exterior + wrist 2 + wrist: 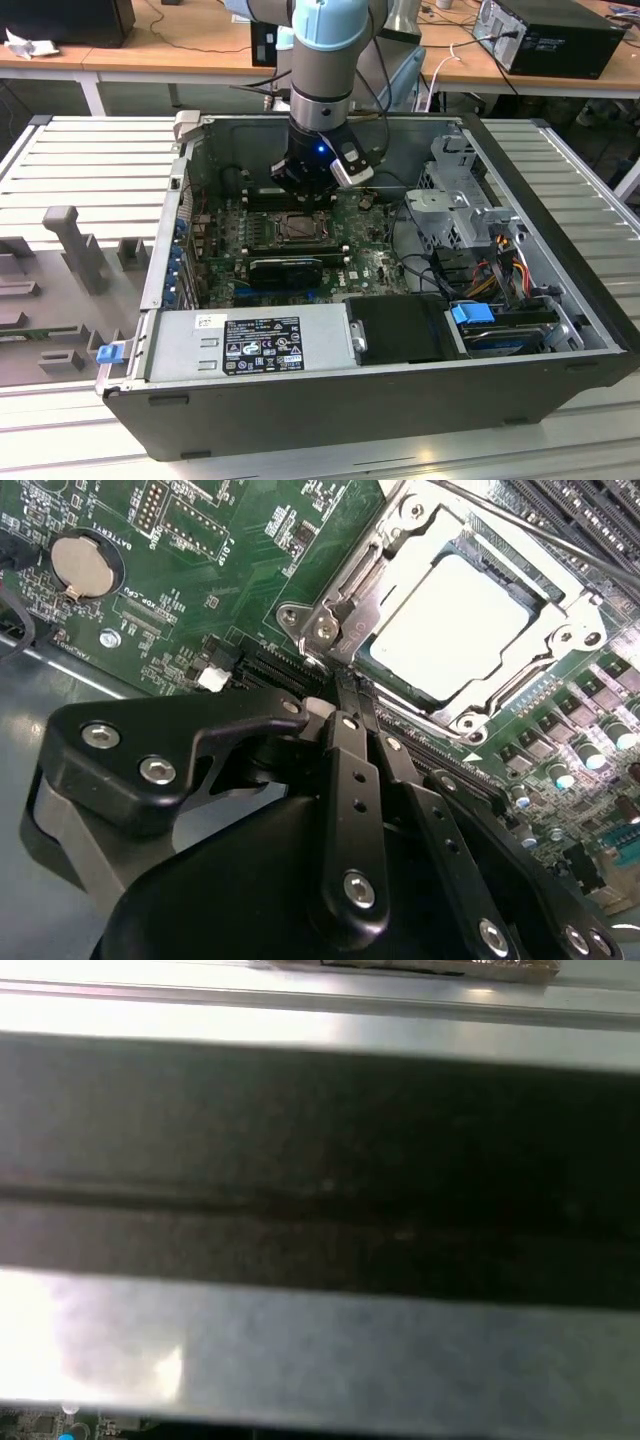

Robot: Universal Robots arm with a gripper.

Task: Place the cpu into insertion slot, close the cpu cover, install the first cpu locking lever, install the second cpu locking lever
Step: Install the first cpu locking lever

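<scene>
The cpu [460,630] lies flat in the insertion slot [298,228], its pale metal face up. The silvery cpu cover [365,615] is folded down around it, framing the chip. A thin locking lever rod [560,530] runs along the far side of the socket. My gripper [350,688] is shut, its two black fingers [338,770] pressed together, the tips just off the cover's near edge by its hooked tab. I see nothing between them. In the exterior view the gripper [308,190] hangs low inside the case, right behind the socket.
The green motherboard [200,570] carries a coin battery [83,563] and long black card slots [265,665]. A black block [285,268], the power supply [250,340] and a drive cage [465,190] crowd the case. A blurred grey metal wall [320,1340] lies close in the first wrist view.
</scene>
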